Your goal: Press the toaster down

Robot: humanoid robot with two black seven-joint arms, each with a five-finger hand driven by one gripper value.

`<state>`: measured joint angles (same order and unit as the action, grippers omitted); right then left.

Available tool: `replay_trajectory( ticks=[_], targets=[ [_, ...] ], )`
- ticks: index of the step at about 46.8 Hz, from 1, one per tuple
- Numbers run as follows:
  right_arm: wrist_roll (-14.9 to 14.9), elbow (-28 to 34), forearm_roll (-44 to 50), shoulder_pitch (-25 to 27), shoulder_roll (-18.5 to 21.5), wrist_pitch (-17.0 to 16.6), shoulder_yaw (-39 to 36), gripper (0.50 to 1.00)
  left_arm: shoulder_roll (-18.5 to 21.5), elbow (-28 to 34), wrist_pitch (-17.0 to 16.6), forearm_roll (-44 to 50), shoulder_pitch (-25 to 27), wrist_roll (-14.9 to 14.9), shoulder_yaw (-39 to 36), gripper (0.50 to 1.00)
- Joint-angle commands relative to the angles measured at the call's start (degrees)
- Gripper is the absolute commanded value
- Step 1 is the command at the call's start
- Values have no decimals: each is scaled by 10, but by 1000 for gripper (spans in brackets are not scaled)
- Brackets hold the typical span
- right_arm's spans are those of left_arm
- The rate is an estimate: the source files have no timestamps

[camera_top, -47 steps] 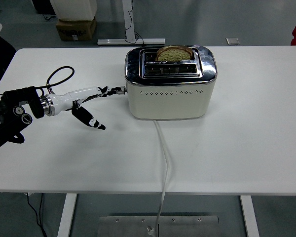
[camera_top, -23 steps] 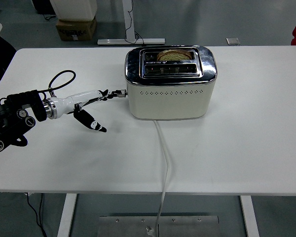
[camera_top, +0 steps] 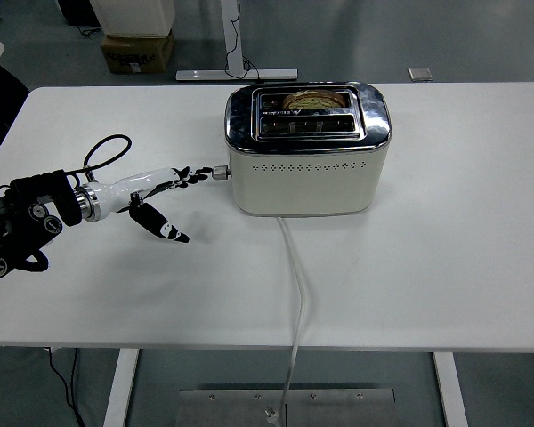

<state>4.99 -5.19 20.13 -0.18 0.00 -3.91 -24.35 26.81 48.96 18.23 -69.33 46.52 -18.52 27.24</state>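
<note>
No readable writing showed on the toaster (camera_top: 307, 156), which stood at the middle of the white bench (camera_top: 445, 258), bread (camera_top: 313, 99) sunk in its rear slot. The left hand (camera_top: 173, 191) reached toward the lever (camera_top: 220, 173), fingers spread, gripping nothing. A cord (camera_top: 296, 294) trailed off the near edge. Beyond lay grey floor and a cardboard box (camera_top: 135, 52).

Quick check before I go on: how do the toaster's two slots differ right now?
The rear slot holds a slice of bread, sunk nearly level with the toaster top; the front slot shows no bread. The rear slot lies farther from the table's near edge, the front slot nearer. Both run lengthwise in the chrome top and look alike in length.
</note>
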Motion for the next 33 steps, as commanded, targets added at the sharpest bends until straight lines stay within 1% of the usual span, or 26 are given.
replay_trajectory(
  ticks=[1, 16, 28, 33],
  targets=[
    [0, 0, 0, 0, 0, 0, 0, 998, 1, -1, 0, 1, 0, 0, -1, 1000],
    [0, 0, 0, 0, 0, 0, 0, 998, 4, -4, -1, 4, -9, 0, 0, 1000],
    [-1, 0, 0, 0, 0, 0, 0, 998, 6, -4, -1, 34, -7, 1, 1, 1000],
    [-1, 0, 0, 0, 0, 0, 0, 1000, 8, -11, -7, 46, -4, 2, 4, 1000]
  ],
)
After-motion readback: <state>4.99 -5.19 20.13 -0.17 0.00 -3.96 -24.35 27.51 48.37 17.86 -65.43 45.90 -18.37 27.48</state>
